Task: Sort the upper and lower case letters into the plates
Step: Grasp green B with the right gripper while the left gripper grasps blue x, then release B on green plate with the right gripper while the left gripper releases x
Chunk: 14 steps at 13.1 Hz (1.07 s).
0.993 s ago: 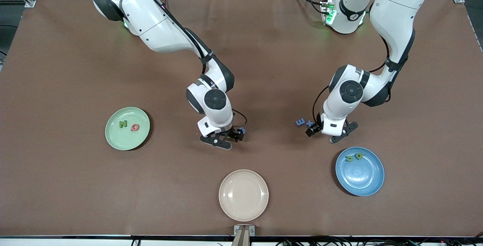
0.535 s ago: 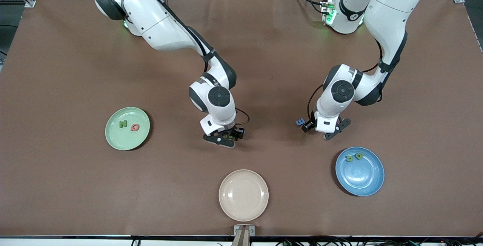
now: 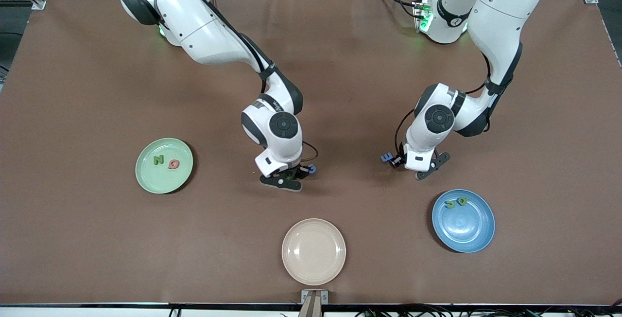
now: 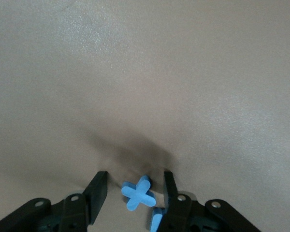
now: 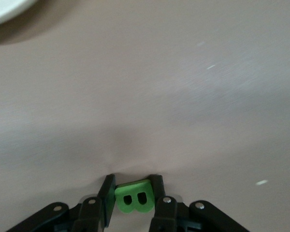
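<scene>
The right gripper (image 5: 133,195) pinches the green B (image 5: 133,198) on the table; lift straight up. The left gripper (image 4: 135,193) stands open astride the blue x (image 4: 139,193); centre it, avoiding the letter beside (image 4: 157,218).

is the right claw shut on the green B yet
Yes, shut: in the right wrist view both fingers of the right claw press against the green B.

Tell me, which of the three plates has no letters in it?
The cream-beige plate, nearest the front camera. The mint green plate and the blue plate each hold two letters.
</scene>
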### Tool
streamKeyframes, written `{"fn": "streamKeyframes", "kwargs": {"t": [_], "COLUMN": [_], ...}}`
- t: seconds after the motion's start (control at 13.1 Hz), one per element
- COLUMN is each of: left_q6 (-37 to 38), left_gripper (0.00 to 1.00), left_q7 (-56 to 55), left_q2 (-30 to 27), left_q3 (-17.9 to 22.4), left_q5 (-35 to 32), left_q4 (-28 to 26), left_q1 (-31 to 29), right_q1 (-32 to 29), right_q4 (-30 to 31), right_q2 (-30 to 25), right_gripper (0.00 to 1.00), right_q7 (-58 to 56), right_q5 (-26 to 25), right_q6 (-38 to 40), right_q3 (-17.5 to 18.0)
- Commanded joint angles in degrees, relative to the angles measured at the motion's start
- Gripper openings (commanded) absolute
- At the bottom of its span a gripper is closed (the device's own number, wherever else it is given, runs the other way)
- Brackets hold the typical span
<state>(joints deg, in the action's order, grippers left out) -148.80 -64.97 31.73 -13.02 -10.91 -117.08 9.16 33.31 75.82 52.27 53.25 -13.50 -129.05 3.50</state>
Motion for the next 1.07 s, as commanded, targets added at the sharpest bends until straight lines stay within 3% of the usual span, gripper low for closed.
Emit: {"fn": "streamKeyframes", "kwargs": {"t": [0.0, 0.38, 0.53, 0.69, 0.99], "left_q6": [-0.1, 0.0, 1.9, 7.4, 9.6], "left_gripper": [0.41, 0.0, 0.0, 0.0, 0.0], "left_q7": [-2.3, -2.4, -1.9, -1.9, 5.7], "left_q2": [0.3, 0.3, -0.3, -0.2, 1.2], "left_q3": [0.5, 0.5, 0.7, 0.9, 1.0], "left_q5": [0.2, 0.2, -1.2, -5.7, -9.6], "left_q4": [-0.3, 0.3, 1.9, 7.1, 15.0], "left_q1": [1.6, 1.9, 1.5, 0.7, -3.5], "right_q1": [-8.6, -29.8, -35.6, -39.8, -43.2], "right_q4": [7.2, 27.2, 31.7, 35.2, 40.3], "right_q2": [-8.6, -25.0, -27.0, -26.7, -24.0], "right_gripper": [0.0, 0.0, 0.0, 0.0, 0.0], "right_q7": [-13.0, -43.1, -51.9, -56.3, -58.9], "right_q5": [0.0, 2.5, 2.5, 2.6, 2.8], "right_q6": [4.2, 2.6, 0.5, -4.8, -15.4], "right_q3": [2.1, 6.9, 7.0, 7.0, 7.0]}}
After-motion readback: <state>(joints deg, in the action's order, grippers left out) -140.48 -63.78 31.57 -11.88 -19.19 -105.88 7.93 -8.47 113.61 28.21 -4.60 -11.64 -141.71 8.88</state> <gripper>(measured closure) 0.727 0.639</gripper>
